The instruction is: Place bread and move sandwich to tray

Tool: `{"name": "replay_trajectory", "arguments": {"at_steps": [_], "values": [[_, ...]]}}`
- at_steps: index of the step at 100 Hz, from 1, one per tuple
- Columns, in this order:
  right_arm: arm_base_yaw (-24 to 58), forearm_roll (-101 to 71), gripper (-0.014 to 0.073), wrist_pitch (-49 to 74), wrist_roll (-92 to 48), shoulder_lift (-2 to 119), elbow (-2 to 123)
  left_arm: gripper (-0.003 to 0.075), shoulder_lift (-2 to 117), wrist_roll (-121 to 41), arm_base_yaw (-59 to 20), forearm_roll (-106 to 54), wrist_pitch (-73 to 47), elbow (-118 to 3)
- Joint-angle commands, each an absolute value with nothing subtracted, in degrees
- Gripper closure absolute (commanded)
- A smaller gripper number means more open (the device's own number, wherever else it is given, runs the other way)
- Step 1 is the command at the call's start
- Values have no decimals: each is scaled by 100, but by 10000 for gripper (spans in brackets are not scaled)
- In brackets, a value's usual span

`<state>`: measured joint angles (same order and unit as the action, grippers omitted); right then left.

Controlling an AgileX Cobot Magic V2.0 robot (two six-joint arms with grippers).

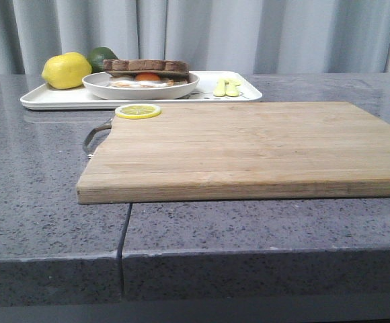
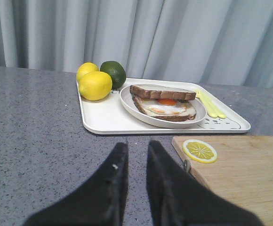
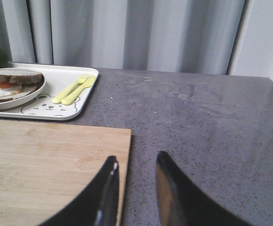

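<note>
The sandwich (image 1: 146, 70) sits on its round white plate (image 1: 141, 91), which stands on the white tray (image 1: 54, 99) at the back left. A brown-crusted bread slice (image 2: 162, 92) lies on top of the fried egg (image 2: 167, 106). The left wrist view shows the tray (image 2: 103, 117) just beyond my left gripper (image 2: 137, 143), which is slightly open and empty over the bare counter. My right gripper (image 3: 136, 156) is open and empty over the cutting board's right edge. The right wrist view shows part of the sandwich (image 3: 9, 82) and the tray's bear drawing (image 3: 47, 104). Neither gripper shows in the front view.
A large wooden cutting board (image 1: 249, 145) lies mid-table with a lemon slice (image 1: 138, 111) at its far left corner. On the tray are lemons (image 2: 95, 85), a lime (image 2: 114, 73) and yellow cutlery (image 2: 211, 103). Grey curtains hang behind the counter.
</note>
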<state>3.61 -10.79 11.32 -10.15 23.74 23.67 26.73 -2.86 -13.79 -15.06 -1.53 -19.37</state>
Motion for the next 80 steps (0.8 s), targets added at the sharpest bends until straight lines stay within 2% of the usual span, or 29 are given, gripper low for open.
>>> {"name": "replay_trajectory", "arguments": {"at_steps": [1, 13, 80], "values": [[330, -1079, 529, 722, -1034, 2375, 2527, 727, 2686, -292, -1424, -1548, 335, -2096], [330, -1079, 671, 722, -1034, 2375, 2527, 739, 2686, -292, -1424, -1548, 362, -2096], [330, -1079, 664, 741, -1034, 2375, 2527, 740, 2686, -292, -1424, -1548, 362, -2096]]}}
